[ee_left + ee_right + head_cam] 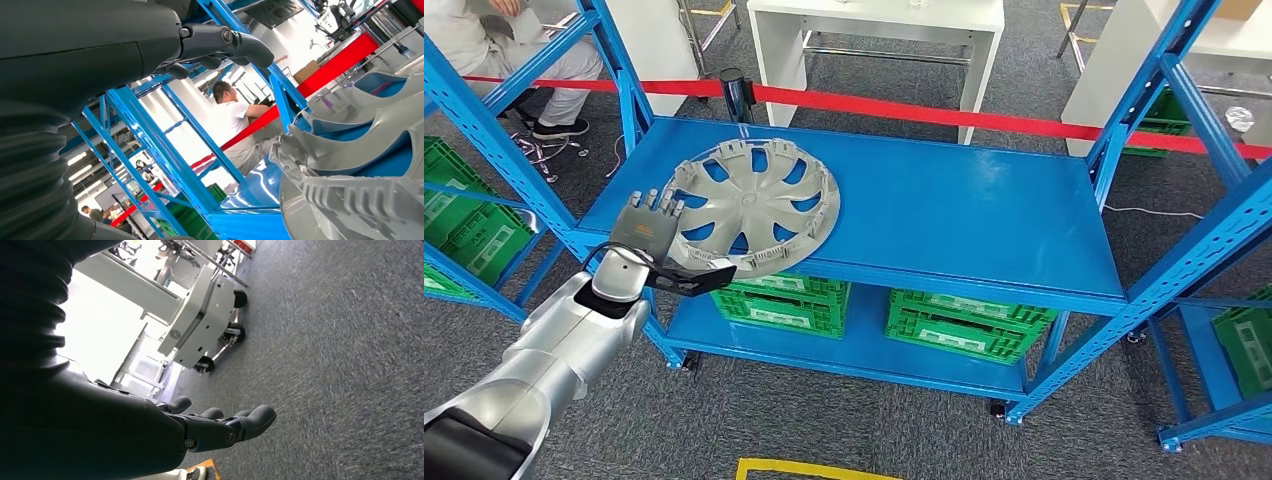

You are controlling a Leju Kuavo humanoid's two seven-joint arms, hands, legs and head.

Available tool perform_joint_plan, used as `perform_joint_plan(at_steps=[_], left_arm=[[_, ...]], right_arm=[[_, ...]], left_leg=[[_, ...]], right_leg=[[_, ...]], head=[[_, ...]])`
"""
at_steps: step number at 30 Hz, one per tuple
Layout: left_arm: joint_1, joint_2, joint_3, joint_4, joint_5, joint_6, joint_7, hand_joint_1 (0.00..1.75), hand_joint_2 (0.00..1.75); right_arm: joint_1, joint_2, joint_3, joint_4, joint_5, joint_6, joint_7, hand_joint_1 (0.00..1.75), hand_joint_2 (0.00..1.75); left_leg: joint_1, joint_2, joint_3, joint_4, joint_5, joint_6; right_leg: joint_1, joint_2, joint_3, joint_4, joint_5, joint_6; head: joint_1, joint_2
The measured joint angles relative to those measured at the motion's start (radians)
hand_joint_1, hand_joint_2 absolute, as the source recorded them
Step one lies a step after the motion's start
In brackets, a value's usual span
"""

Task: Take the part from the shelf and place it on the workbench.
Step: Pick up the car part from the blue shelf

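The part is a silver-grey wheel cover lying flat on the left half of the blue shelf's top board. My left hand is at its near-left rim, with the fingers stretched above the rim and the dark wrist camera bracket by the edge. In the left wrist view the fingers stand clear of the wheel cover, with a gap between them. My right hand hangs over grey carpet, its fingers slightly spread and holding nothing.
Green crates sit on the lower board. Blue uprights flank the shelf. A red barrier tape runs behind it, with a white table beyond. A person sits at the far left. A white wheeled cart stands on the carpet.
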Motion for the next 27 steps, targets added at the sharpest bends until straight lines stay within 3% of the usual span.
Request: perform_joint_plan(at_steps=[18,22,27], left_arm=[[0.008,0.000,0.000,0.000,0.000,0.001,0.000,0.00,1.75],[0.009,0.000,0.000,0.000,0.001,0.000,-0.003,0.00,0.00],[0.009,0.000,0.000,0.000,0.003,-0.002,-0.010,0.00,0.00]], right_arm=[[0.000,0.000,0.000,0.000,0.000,0.000,0.000,0.00,1.75],[0.000,0.000,0.000,0.000,0.001,0.000,0.000,0.00,1.75],[0.000,0.000,0.000,0.000,0.005,0.000,0.000,0.00,1.75]], left_leg=[[0.000,0.000,0.000,0.000,0.000,0.000],[0.000,0.000,0.000,0.000,0.000,0.000],[0.000,0.000,0.000,0.000,0.000,0.000]], right_leg=[[0.000,0.000,0.000,0.000,0.000,0.000],[0.000,0.000,0.000,0.000,0.000,0.000],[0.000,0.000,0.000,0.000,0.000,0.000]], head=[[0.000,0.000],[0.000,0.000],[0.000,0.000]])
